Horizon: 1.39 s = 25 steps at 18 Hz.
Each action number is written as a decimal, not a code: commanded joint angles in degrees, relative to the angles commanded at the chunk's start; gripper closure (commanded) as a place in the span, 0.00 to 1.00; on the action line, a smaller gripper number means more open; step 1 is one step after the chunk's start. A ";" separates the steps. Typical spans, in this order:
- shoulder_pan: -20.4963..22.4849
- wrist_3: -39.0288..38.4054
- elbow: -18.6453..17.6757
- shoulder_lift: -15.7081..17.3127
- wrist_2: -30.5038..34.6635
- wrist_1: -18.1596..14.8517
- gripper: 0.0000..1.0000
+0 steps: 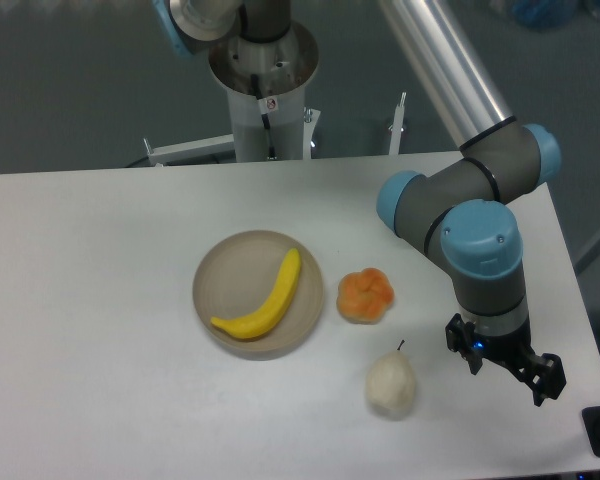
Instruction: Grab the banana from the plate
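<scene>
A bright yellow curved banana (264, 301) lies on the beige round plate (220, 280) near the middle of the white table, running from the plate's upper right to its lower left. My gripper (510, 368) hangs at the right side of the table, well right of the plate and past the other fruit. It points down and away, and the gap between its fingers shows. Nothing is seen held in it.
An orange round fruit (366, 296) sits just right of the plate. A pale pear (391, 386) stands in front of it, left of the gripper. The arm's base column (265, 90) rises behind the table's far edge.
</scene>
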<state>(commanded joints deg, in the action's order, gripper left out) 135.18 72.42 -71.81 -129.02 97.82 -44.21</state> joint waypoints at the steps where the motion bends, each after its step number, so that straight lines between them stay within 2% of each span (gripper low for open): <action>1: 0.00 0.00 -0.09 0.00 0.00 0.00 0.00; 13: -1.05 -4.74 -2.28 1.75 0.09 -0.09 0.00; 17: -1.32 -7.29 -8.07 5.79 -0.35 -0.88 0.00; 19: -2.11 -8.34 -13.85 9.39 -0.35 -2.54 0.00; 21: -3.07 -11.06 -18.61 13.60 -0.96 -5.52 0.00; 25: -4.48 -16.68 -24.07 16.69 -5.25 -8.26 0.00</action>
<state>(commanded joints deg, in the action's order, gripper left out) 130.70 55.74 -95.88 -112.33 92.57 -52.47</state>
